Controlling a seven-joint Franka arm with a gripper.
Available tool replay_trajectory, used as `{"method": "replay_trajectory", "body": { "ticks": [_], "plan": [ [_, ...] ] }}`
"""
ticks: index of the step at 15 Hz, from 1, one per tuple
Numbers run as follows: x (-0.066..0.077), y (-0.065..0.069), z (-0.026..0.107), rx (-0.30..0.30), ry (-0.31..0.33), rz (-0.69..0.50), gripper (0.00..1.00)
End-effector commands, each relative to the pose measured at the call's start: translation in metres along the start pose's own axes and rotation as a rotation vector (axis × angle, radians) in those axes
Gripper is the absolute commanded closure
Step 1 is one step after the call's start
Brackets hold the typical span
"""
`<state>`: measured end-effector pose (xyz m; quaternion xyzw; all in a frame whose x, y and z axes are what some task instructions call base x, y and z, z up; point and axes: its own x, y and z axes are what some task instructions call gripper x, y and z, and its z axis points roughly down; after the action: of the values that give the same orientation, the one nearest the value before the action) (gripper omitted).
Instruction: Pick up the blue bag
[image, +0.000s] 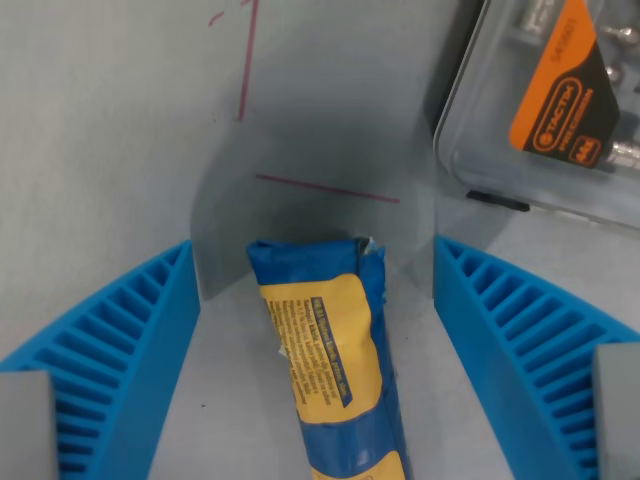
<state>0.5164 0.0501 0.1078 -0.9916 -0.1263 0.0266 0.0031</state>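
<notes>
Pale grey table surface, smooth and matte, filling most of the wrist view. Thin reddish lines drawn on it: one running down from the top edge, another crossing lower at a slight slant. Soft, even light, with a darker shadow band down the middle. At the upper right, a clear plastic case with an orange label, contents blurred and hard to make out.
</notes>
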Motion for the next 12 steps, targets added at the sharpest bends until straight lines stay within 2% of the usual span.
{"method": "replay_trajectory", "body": {
  "ticks": [1, 3, 4, 12],
  "plan": [
    [0.0016, -0.0011, 0.0133, -0.005, 0.061, -0.018, 0.0],
    [0.002, -0.0011, 0.0166, -0.005, 0.061, -0.018, 0.0],
    [0.0022, -0.001, 0.0183, -0.005, 0.061, -0.018, 1.0],
    [0.0022, -0.001, 0.0183, -0.005, 0.061, -0.018, 1.0]
  ]
}}
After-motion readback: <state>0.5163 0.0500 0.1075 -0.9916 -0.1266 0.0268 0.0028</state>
